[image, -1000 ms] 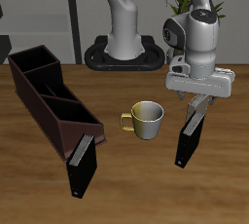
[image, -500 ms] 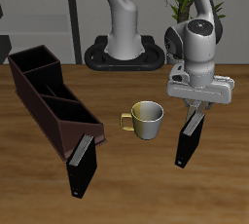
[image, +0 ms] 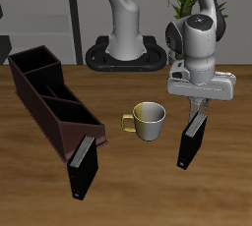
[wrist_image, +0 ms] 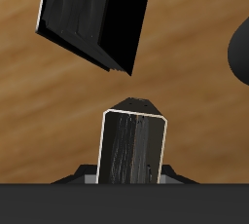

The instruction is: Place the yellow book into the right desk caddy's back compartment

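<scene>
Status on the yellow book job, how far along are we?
Done: nothing placed; the right desk caddy and its back compartment hold no book. In hand: the gripper hangs beyond the mug from the caddy, with the yellow book between its fingers in the wrist view; whether it is clamped, I cannot tell. Left: secure it, carry it across, lower it into the back compartment.

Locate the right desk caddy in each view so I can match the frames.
Exterior view: the right desk caddy runs diagonally from the back of the table toward its front edge, beside the mug.
Wrist view: not in it.
Shared landmark: the upright dark book on the mug's far side from the caddy, at the upper left in the wrist view.
</scene>
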